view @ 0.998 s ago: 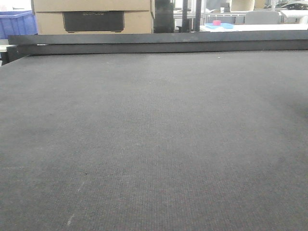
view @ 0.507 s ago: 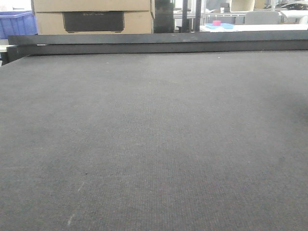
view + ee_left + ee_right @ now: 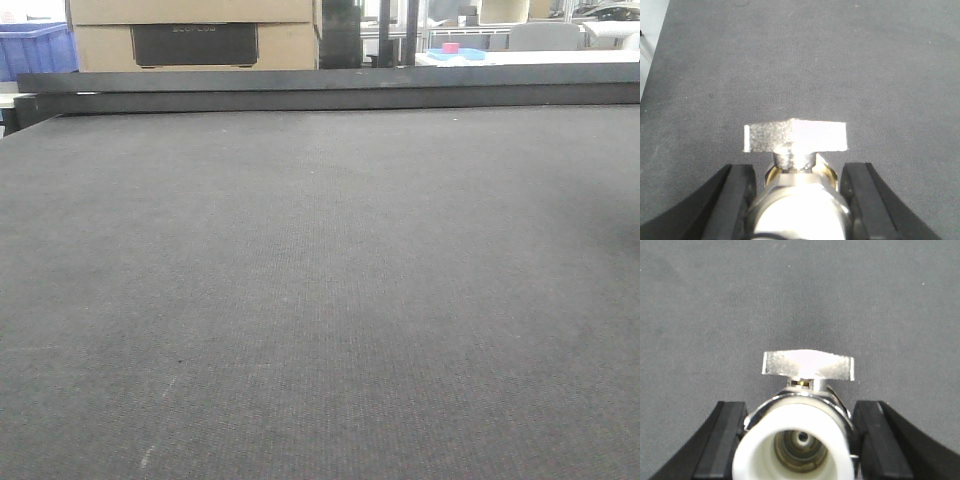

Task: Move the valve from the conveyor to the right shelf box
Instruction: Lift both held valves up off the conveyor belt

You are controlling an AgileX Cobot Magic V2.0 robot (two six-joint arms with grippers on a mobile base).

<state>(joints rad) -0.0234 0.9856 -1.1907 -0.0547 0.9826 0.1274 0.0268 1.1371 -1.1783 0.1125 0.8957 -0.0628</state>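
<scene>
Dark grey conveyor (image 3: pixel 320 300) filling the front view, black rail (image 3: pixel 330 90) along the conveyor's far edge, cardboard boxes (image 3: pixel 190 30) beyond it, left fingers (image 3: pixel 735 195) pinching a chrome valve (image 3: pixel 795 137) over the conveyor, right fingers (image 3: pixel 727 435) pinching a white-capped valve (image 3: pixel 800 407) over the conveyor.

Of the robot only the finger ends are visible. The left gripper (image 3: pixel 799 167) has two thick black fingers (image 3: pixel 732 200), matte, with rounded upper corners and a soft grey shine along the top edge (it looks like rubber or plastic, I cannot tell which). Their outer sides slope away toward the lower corners of the view. The right gripper (image 3: pixel 801 404) has the same black fingers (image 3: pixel 722 440), here with flatter tops. Each one shows a straight line that separates an inner block from the sloping outer part.
</scene>
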